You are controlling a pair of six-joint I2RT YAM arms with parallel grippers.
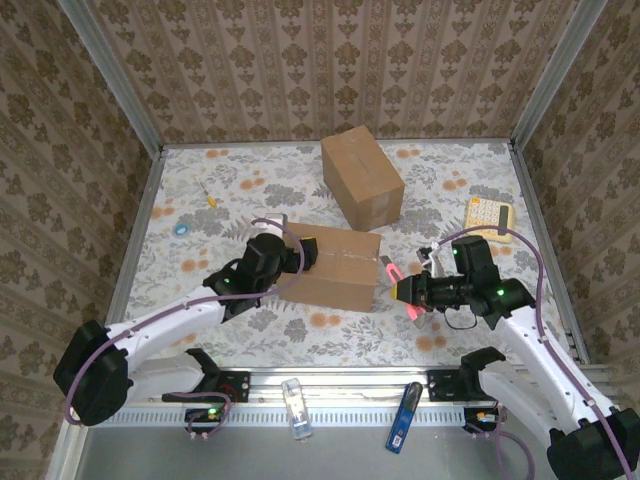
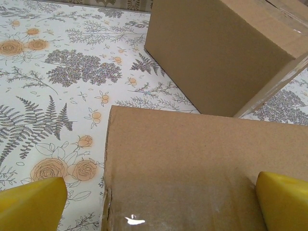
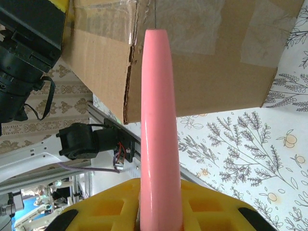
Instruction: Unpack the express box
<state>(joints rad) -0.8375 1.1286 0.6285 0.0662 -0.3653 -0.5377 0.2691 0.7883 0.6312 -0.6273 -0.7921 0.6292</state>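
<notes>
The express box, brown cardboard sealed with clear tape, lies in the middle of the table. My left gripper is over its left end. In the left wrist view the box top lies below the open left gripper: one yellow fingertip is over the table and the other over the box. My right gripper is just off the box's right end, shut on a pink cutter. In the right wrist view the cutter sticks out from the right gripper towards the taped box end.
A second cardboard box stands behind the first, also seen as the far box. A yellow calculator lies at the right, a yellow screwdriver and a small blue object at the left. Two small items rest on the front rail.
</notes>
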